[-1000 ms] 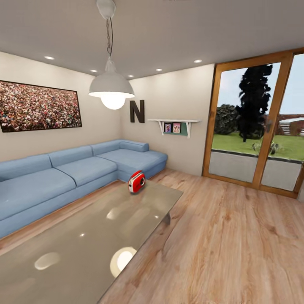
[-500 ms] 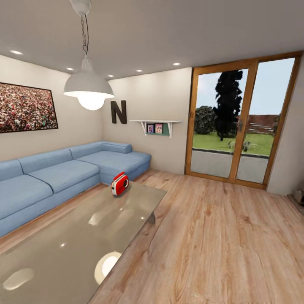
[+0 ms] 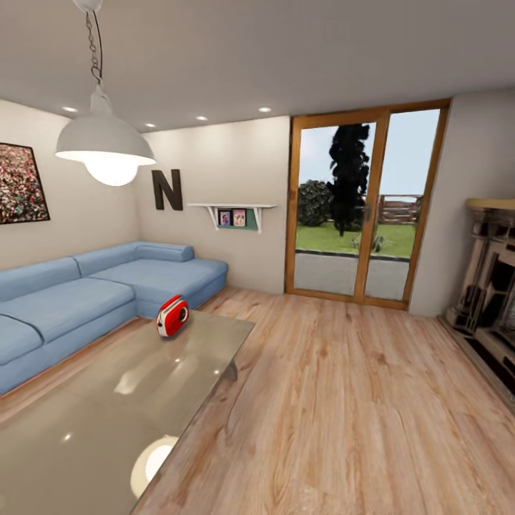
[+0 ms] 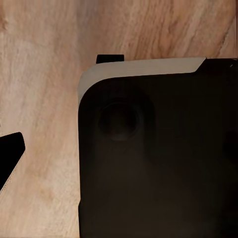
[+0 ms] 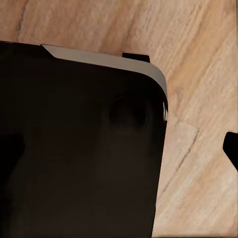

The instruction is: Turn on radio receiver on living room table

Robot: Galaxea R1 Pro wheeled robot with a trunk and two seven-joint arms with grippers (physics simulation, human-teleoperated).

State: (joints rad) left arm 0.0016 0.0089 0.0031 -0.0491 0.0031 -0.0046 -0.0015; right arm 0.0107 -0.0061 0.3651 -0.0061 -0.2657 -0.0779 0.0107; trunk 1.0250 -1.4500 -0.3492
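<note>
Where I am: in the open living room with its light wood plank floor, looking across it from one end of the low table.
Radio: one small rounded red radio receiver with a white face and round dial stands upright on the long glossy grey-taupe tabletop, near its far end, close to the edge facing the big blue corner sofa.
Progress: I judge the task barely begun. The radio is in sight but well out of my reach and untouched; I cannot tell from here whether it is on.
Left to do: get closer along the table, bring one arm up, press the switch on the radio.
My hands: both wrist views look down at the plank floor past a dark rounded body with a pale edge. A black tip shows at the margin of each, but I cannot tell how far either hand is open. I see nothing held in either.
Count: one radio, one coffee table, one sofa, one white dome pendant lamp, one wood-framed glass door with two panes, one white wall shelf bearing two small pictures, one dark letter N on the wall, one stone fireplace.
</note>
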